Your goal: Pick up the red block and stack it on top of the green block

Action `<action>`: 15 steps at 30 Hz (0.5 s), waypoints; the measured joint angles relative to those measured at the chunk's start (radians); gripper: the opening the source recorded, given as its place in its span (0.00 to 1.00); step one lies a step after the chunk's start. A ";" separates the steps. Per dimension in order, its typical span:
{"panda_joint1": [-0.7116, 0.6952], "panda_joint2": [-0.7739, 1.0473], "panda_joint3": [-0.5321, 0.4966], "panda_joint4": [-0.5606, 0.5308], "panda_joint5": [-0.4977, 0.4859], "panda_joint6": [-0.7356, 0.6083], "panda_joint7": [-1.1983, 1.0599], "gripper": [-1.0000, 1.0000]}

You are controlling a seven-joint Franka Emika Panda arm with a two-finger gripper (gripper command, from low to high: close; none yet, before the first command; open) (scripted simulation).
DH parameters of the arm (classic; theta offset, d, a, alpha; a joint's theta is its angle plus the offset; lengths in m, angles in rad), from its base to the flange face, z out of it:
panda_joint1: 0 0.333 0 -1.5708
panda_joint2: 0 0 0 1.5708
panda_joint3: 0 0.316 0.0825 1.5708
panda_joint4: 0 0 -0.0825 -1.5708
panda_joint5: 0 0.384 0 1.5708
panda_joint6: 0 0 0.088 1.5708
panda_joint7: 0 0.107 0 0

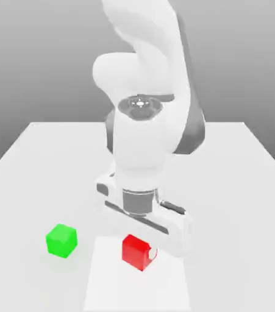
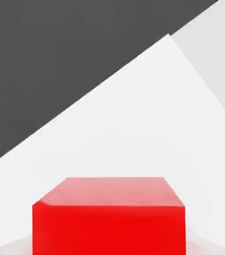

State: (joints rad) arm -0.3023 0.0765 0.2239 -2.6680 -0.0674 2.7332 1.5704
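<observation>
Red smooth cube (image 1: 136, 251) sits beneath gripper (image 1: 149, 251), gripper state indeterminate; exterior view adds green smooth cube (image 1: 61, 240) well apart on white desk (image 1: 36, 183).

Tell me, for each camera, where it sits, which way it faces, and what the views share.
Exterior view: off the arm, raised, facing the arm and looking down on the table, green block and red block.
Hand view: on the hand, close above the red block, looking straight down at the table.
Shared: red block, table.
</observation>
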 joint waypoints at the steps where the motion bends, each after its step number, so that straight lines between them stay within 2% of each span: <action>1: -0.033 -0.020 -0.018 -0.013 0.004 -0.010 0.050 0.00; 9: -0.247 -0.201 -0.120 -0.134 0.080 -0.059 0.444 0.00; 15: -0.284 -0.087 -0.140 -0.144 0.052 0.072 0.527 0.00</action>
State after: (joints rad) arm -0.5868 -0.0108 0.0842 -2.8118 -0.0150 2.8048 2.0976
